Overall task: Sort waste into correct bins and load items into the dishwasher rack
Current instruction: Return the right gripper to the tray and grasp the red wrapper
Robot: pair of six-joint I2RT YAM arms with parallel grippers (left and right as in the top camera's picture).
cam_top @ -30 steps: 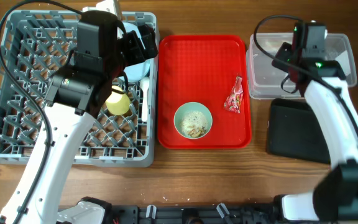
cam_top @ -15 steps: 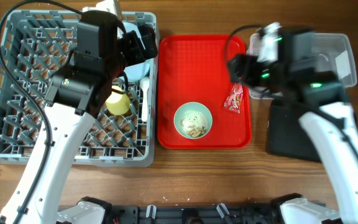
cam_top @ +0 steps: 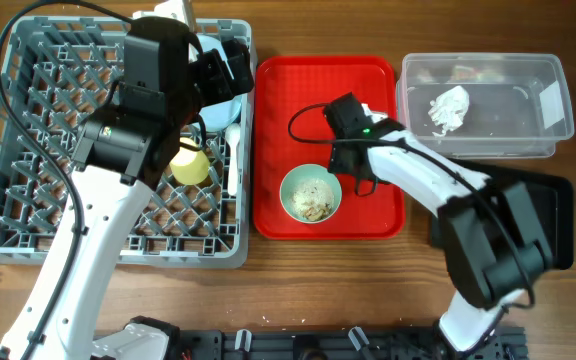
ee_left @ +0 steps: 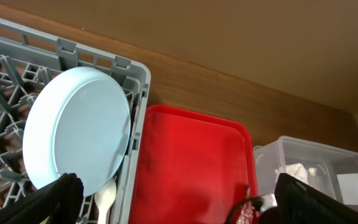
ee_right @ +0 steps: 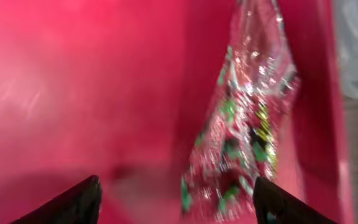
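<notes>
Over the red-and-white snack wrapper (ee_right: 241,137) on the red tray hovers my right gripper (ee_right: 176,208), open, with the wrapper's lower end between its fingers, toward the right one (ee_right: 284,202). From overhead the right arm (cam_top: 408,175) covers the wrapper. The crumpled tissue (cam_top: 448,108) lies in the clear tub (cam_top: 528,135). A mint-green bowl (cam_top: 311,193) with crumbs sits on the tray. My left gripper (ee_left: 185,211) hangs open and empty above the grey rack's (cam_top: 28,120) right edge, near the pale blue plate (ee_left: 73,137), white spoon (ee_left: 106,196) and yellow cup (cam_top: 190,165).
The red serving tray (cam_top: 288,90) lies between the rack and the clear tub. The black tray (cam_top: 553,225) sits at the front right, partly under the right arm. Wood table shows along the front edge.
The right gripper opened and left the tissue in the clear tub, then swung left and down to the wrapper on the red tray. The left arm has not moved.
</notes>
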